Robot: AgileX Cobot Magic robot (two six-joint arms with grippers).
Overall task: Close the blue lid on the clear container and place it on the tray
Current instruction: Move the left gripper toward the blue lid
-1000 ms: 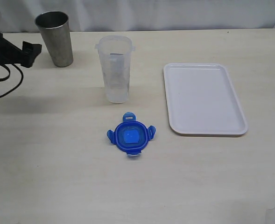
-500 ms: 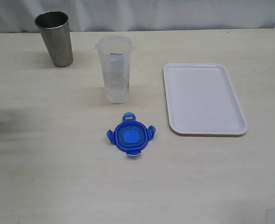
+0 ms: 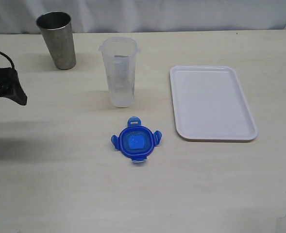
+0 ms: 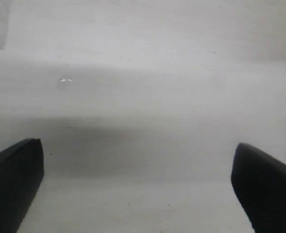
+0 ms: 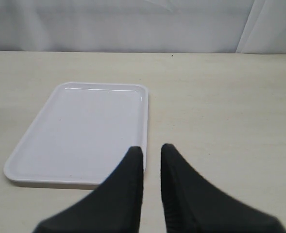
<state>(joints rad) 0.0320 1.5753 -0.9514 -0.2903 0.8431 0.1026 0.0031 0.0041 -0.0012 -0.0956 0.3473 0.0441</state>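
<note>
Outside the exterior view, the right hand [image 5: 152,148] is nearly clenched, empty; left hand [image 4: 137,149] released.

Bare tabletop [image 3: 60,184] lies open in front of and on both sides of the blue lid [image 3: 136,140], the upright clear container [image 3: 119,72] stands close behind it, the low flat tray [image 3: 211,103] lies to its right, and the metal cup [image 3: 57,40] stands well apart, far left.
</note>
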